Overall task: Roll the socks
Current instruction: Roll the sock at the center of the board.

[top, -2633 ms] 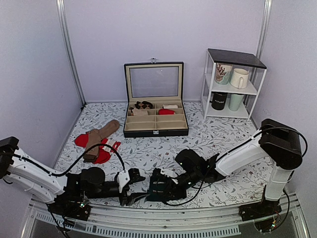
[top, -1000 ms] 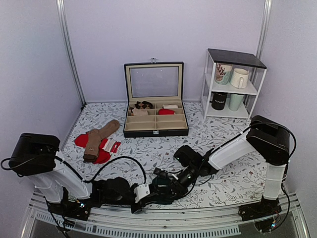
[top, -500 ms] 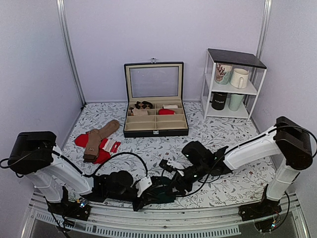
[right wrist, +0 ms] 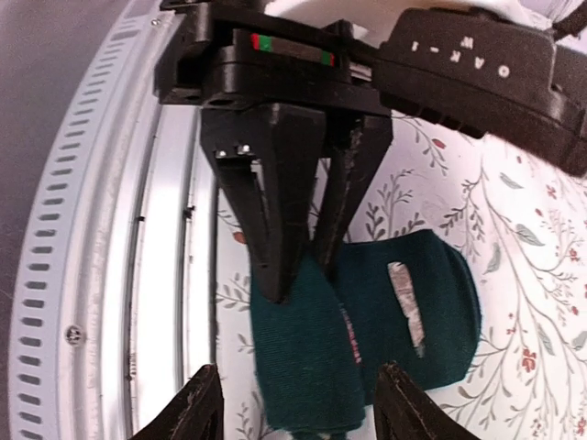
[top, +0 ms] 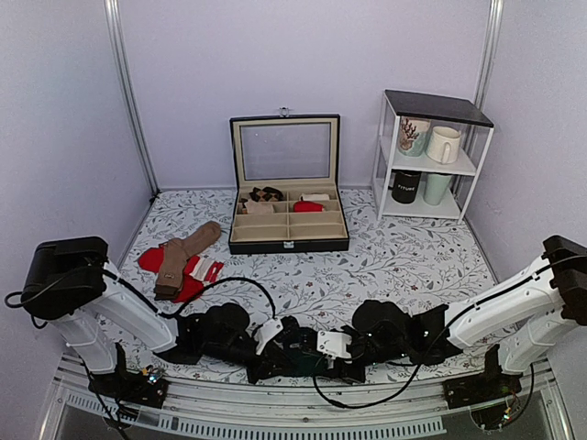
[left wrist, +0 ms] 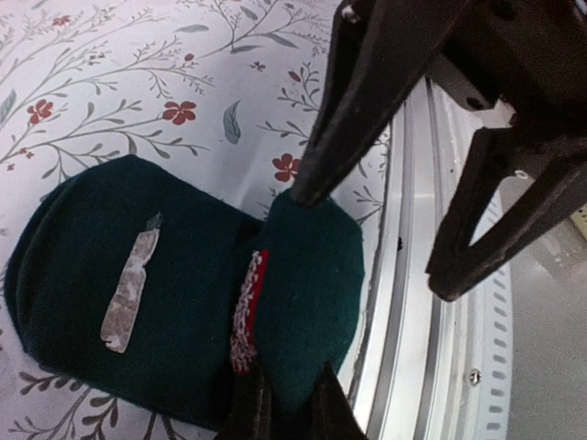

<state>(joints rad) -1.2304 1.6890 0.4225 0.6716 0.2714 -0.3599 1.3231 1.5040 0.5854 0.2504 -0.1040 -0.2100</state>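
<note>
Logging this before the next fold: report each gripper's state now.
Left gripper: closed, pinching a fold of the socks.
Right gripper: open, gripping nothing.

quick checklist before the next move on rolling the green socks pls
1. Left gripper holds the socks: ok, its fingers are pinched on the folded-over flap.
2. Right gripper ready to take over: ok, its jaws are wide open around the same flap and hold nothing.
3. Roll formed: not ok, only one flap is folded over and the rest lies flat.
4. Room from the edge rail: not ok, the socks lie right beside it at the table's near edge.
5. Grippers clear of each other: cannot tell, their fingers sit very close together at the flap.
</note>
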